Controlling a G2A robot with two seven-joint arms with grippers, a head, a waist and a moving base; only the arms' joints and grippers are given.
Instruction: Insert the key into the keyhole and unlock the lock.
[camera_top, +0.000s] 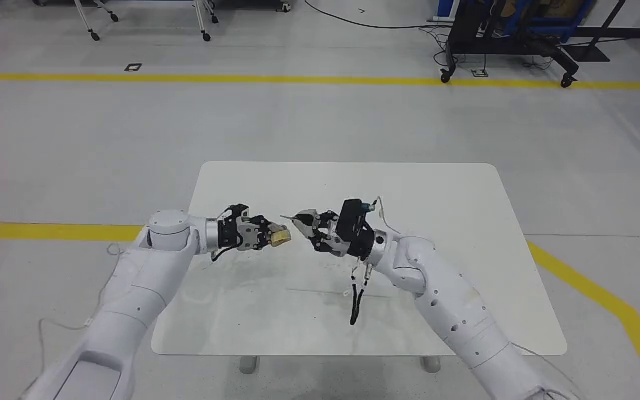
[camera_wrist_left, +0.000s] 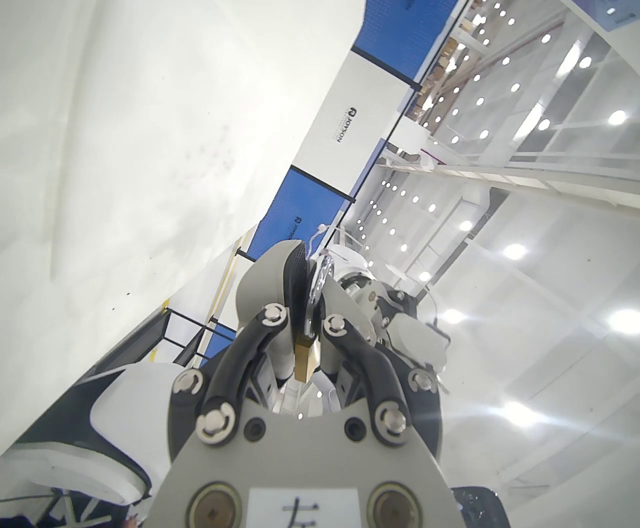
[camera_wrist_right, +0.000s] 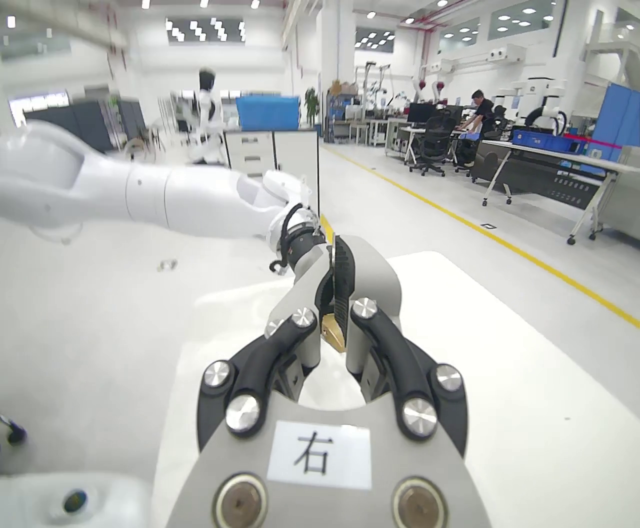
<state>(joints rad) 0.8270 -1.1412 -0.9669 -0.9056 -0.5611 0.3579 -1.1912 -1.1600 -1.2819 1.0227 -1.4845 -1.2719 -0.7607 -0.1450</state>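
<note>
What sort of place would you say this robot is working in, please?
Probably a large robotics lab or factory hall. Painted yellow floor lines mark out lanes, black office chairs stand at long workbenches, and what looks like another white standing robot is in the background.

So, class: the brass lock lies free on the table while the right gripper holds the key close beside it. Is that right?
Not quite. The lock does not lie free on the table: the left gripper is shut on it, as the left wrist view shows. The rest stands: the right gripper holds the key close beside it.
</note>
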